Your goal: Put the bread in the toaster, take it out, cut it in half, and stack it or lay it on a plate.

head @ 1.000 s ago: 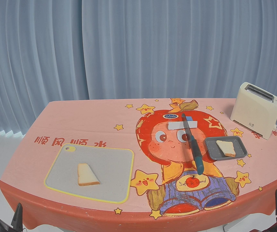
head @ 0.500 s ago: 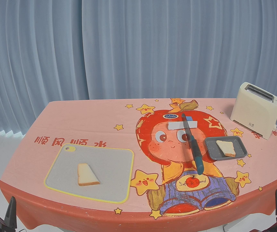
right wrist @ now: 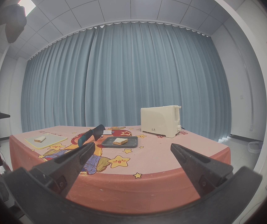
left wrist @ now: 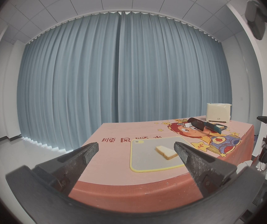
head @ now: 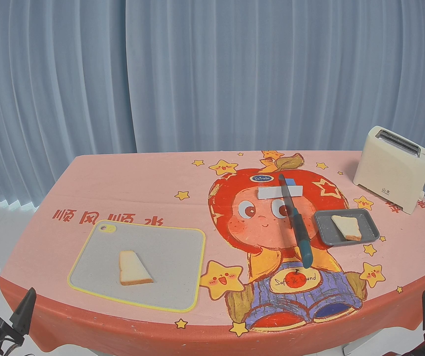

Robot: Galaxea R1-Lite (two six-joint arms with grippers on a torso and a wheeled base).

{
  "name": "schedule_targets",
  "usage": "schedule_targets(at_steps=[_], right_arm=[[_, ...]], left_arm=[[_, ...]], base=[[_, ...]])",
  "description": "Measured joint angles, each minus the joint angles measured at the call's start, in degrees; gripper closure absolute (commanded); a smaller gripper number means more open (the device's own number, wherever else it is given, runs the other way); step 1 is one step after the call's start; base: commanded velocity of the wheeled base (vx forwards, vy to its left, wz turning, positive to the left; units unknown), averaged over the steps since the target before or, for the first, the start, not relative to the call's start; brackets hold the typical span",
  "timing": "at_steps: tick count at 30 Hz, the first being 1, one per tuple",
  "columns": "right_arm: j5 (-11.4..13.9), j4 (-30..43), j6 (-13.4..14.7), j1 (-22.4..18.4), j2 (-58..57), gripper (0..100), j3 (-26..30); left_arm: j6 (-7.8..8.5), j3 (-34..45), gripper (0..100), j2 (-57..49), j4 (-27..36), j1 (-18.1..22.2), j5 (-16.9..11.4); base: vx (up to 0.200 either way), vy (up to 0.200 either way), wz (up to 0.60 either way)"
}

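Head view, bread half (head: 134,268) on cutting board (head: 173,253) at lower left, second bread half (head: 347,227) on grey plate (head: 325,231) at right, just below toaster (head: 393,168), knife (head: 296,223) at centre of worktop (head: 138,184), wrist views, left gripper (left wrist: 135,146) and right gripper (right wrist: 132,147) jaws spread

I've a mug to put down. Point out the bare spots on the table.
Widest free patch: far left of the table, behind the board. Also the strip between board and knife. Crowded on the right: knife, tray and toaster sit close together.

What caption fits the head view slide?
One bread half on the cutting board, second half on the tray, knife between them, toaster at right.
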Motion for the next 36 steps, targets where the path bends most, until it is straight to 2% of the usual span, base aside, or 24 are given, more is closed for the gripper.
schedule_targets(at_steps=[9,27,36], right_arm=[[-0.02,0.01,0.00,0.00,0.00,0,0.00],[0.00,0.00,0.00,0.00,0.00,0,0.00],[-0.02,0.01,-0.02,0.00,0.00,0,0.00]], left_arm=[[-0.09,-4.24,0,11.56,-0.01,0.00,-1.22],[-0.07,-11.93,0,32.23,-0.23,-0.06,-1.37],[-0.18,-15.96,0,40.74,-0.04,-3.94,-0.89]], base=[[0.000,0.000,0.00],[0.000,0.000,0.00],[0.000,0.000,0.00]])
